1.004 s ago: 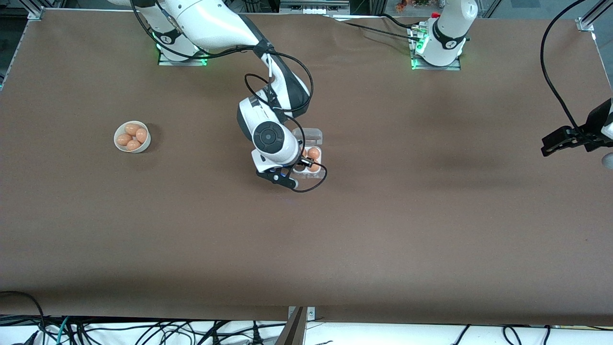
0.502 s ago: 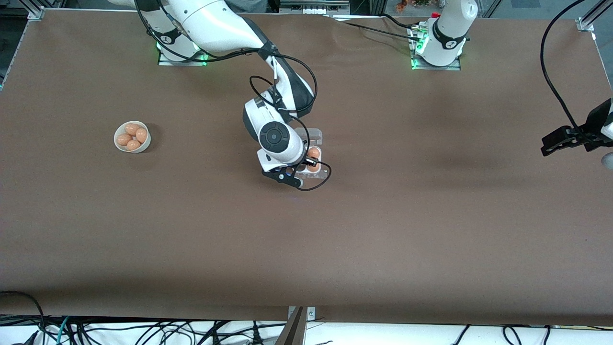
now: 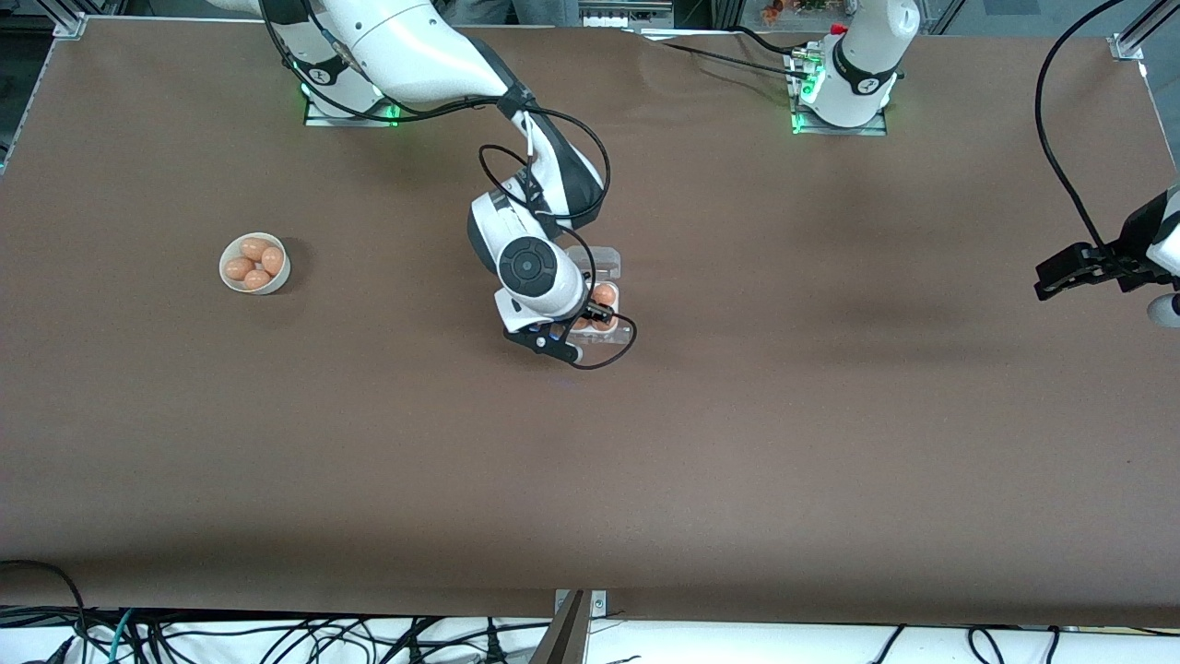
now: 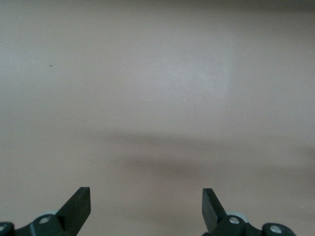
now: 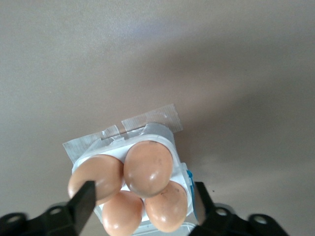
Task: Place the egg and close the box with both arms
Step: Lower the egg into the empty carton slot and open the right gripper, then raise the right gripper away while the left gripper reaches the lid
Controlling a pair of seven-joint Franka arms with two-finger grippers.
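Observation:
The box (image 3: 619, 328) sits mid-table with its clear lid (image 3: 604, 262) open and lying flat, farther from the front camera. Several brown eggs fill its tray (image 5: 165, 133); one egg (image 5: 147, 167) stands higher than the others. My right gripper (image 3: 590, 320) hovers just over the tray, open, its fingers (image 5: 83, 199) on either side of the eggs and not pressing on them. My left gripper (image 3: 1051, 277) waits at the left arm's end of the table, open (image 4: 146, 201) over bare brown table.
A round white bowl (image 3: 268, 286) holding several more brown eggs stands toward the right arm's end of the table. Clear tape (image 5: 147, 120) fixes the box to the brown table cover. A black cable loops from the right wrist beside the box.
My right gripper was already over the box with an egg and has now opened, leaving the egg in the tray. The left gripper shifted only slightly.

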